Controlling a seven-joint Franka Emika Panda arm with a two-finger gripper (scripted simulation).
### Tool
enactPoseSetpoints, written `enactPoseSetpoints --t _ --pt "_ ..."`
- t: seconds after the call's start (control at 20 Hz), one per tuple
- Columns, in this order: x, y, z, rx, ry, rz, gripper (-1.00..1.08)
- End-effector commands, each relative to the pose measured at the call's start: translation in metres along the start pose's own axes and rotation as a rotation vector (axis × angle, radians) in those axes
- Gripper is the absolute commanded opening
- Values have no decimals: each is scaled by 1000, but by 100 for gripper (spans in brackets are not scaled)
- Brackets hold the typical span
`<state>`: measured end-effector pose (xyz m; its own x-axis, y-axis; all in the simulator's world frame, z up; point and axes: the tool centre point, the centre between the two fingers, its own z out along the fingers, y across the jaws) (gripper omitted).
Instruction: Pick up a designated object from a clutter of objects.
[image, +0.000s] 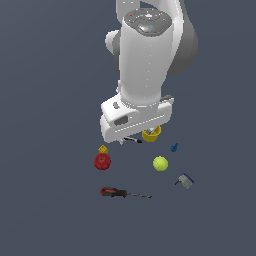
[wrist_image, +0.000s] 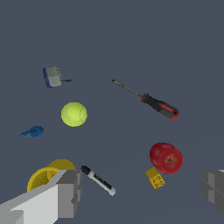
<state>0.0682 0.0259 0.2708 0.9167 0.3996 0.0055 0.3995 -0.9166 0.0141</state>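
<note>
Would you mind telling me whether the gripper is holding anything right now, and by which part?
Nothing is held. The gripper is open above the clutter, and the screwdriver lies apart from it, untouched.

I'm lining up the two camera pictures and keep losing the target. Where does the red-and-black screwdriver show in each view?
Exterior view: the screwdriver lies flat at the near edge of the clutter, low in the picture, handle toward the exterior view's left, below the red apple.
Wrist view: the screwdriver lies clear of the open pincer, untouched.
Shared landmark: the apple with the small yellow brick beside it.
</note>
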Motion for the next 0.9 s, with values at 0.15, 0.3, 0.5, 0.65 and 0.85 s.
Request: enactPoseSetpoints --t 0.15,0.3,0.5,0.65,0.85 --pt "17 11 22 -3 -4 -144 100" --pt "25 17 35 -4 -5 -222 100" --pt "36 24 52 -3 -7 -325 100" --pt "43 30 66 -3 -8 -403 100" --pt "52 37 85 -1 -9 -505 100"
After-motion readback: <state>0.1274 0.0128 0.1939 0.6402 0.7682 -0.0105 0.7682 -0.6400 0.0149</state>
